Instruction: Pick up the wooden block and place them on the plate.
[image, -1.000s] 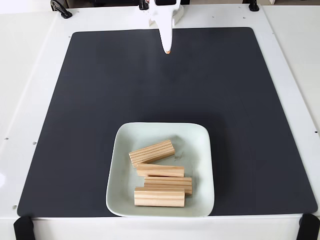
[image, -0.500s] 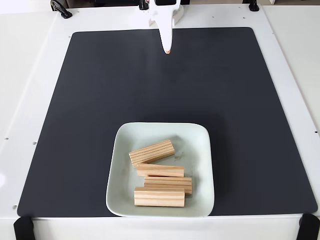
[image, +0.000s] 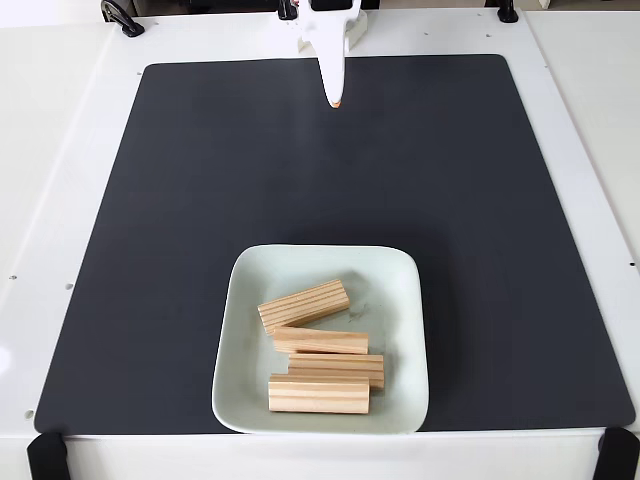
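Blocks (image: 318, 345), four of them, lay on the plate (image: 400, 290) near the mat's (image: 200, 200) front edge; gripper (image: 335, 100) hung well apart at the far edge, jaws closed, holding nothing.

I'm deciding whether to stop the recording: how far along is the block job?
It looks finished. Done: four wooden blocks lie inside the green plate, and no block shows on the black mat. In hand: nothing; the gripper sits at the mat's far edge, tips together, holding nothing. Left: nothing visible to pick up.
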